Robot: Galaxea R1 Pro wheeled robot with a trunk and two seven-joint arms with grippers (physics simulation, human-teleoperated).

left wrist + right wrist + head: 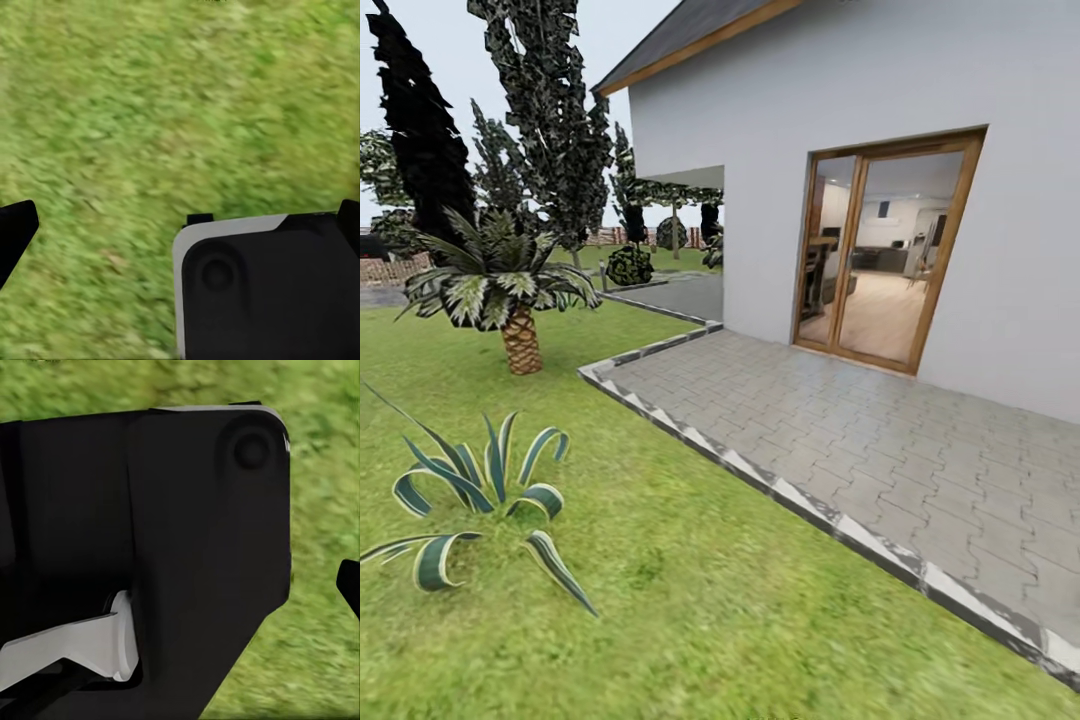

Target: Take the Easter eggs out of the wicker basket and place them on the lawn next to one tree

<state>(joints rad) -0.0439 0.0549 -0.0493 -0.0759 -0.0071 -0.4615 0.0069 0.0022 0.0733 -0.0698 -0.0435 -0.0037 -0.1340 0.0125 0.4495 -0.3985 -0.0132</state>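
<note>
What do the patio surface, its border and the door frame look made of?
Patio: grey interlocking pavers, probably concrete, matte; zigzag joints show. Its border: alternating light and dark grey blocks, likely stone or concrete, worn-looking. Door frame: warm brown wood look with slight sheen around glass panes; it could equally be wood-effect, the render leaves that open.

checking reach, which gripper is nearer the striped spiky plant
Left, probably: the striped plant sits at the head view's left, the left arm's side; the right arm's side faces the paving.

Green lawn is bordered by grey paving; a striped agave and short palm are rooted in it.
</note>
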